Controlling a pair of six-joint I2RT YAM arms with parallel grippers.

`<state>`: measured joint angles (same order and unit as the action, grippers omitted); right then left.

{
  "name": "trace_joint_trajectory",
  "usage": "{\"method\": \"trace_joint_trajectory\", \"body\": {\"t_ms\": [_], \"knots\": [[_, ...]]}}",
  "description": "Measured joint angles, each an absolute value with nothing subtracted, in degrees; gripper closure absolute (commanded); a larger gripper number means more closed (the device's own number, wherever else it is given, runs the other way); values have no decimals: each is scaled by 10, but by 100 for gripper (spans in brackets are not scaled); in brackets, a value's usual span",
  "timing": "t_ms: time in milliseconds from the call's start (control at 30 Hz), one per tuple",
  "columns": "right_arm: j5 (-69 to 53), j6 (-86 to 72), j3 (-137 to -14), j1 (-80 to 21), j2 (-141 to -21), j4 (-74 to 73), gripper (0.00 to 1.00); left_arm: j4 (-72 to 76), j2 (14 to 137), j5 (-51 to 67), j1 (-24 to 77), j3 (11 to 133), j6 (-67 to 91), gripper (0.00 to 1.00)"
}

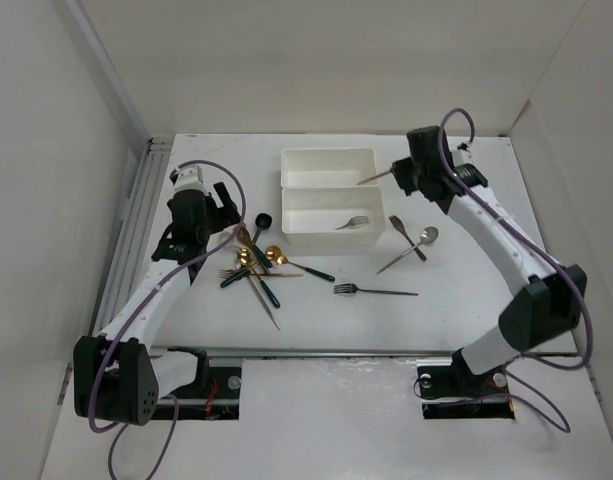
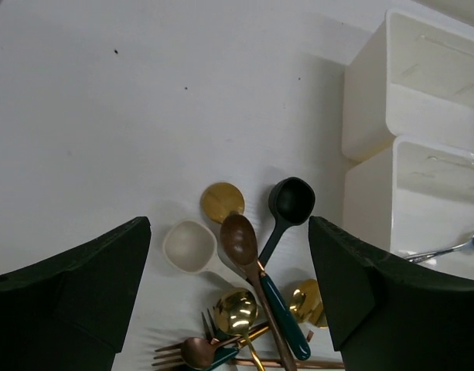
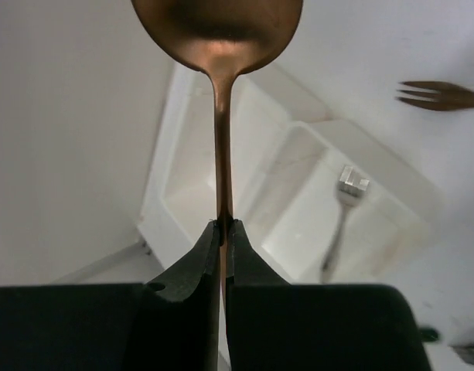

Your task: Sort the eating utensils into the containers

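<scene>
The right jaws are clamped on the handle of a copper spoon (image 3: pixel 219 31), whose long axis runs straight out from them, bowl foremost, at the right edge of the far tray (image 1: pixel 321 168). That tray looks bare, so I judge nothing blocks a drop. Touching the far tray's near side, the near tray (image 1: pixel 306 212) holds one fork (image 1: pixel 353 222); nearer and left of it, the left jaws stand apart over the pile (image 1: pixel 254 262) on the surface.

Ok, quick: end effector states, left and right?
Left end effector: open, holding nothing.
Right end effector: closed on the handle of a copper spoon.
</scene>
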<state>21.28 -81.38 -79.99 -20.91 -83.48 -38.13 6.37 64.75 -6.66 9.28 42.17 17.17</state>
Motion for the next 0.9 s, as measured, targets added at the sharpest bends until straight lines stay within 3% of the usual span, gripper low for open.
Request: {"method": "trace_joint_trajectory", "body": {"t_ms": [200,600,667,700,733,833,900], "knots": [[191,-851,-940,-228,-1016,-308,100,23,662,-52,93,424,228,23],[139,-929,-1106,-285,-1244,-291,100,10,704,-56,93,424,260,33],[131,-939,-1105,-287,-1250,-295,88,5,709,-53,93,424,261,35],[127,-944,-1105,-287,-1252,-295,77,5,710,-49,93,424,262,35],[125,-948,-1102,-287,-1252,-293,57,5,710,-47,93,424,263,36],[116,-945,-1094,-287,-1252,-278,43,6,712,-38,93,424,271,41],[116,-933,-1090,-287,-1251,-269,42,5,717,-33,97,424,275,45]]}}
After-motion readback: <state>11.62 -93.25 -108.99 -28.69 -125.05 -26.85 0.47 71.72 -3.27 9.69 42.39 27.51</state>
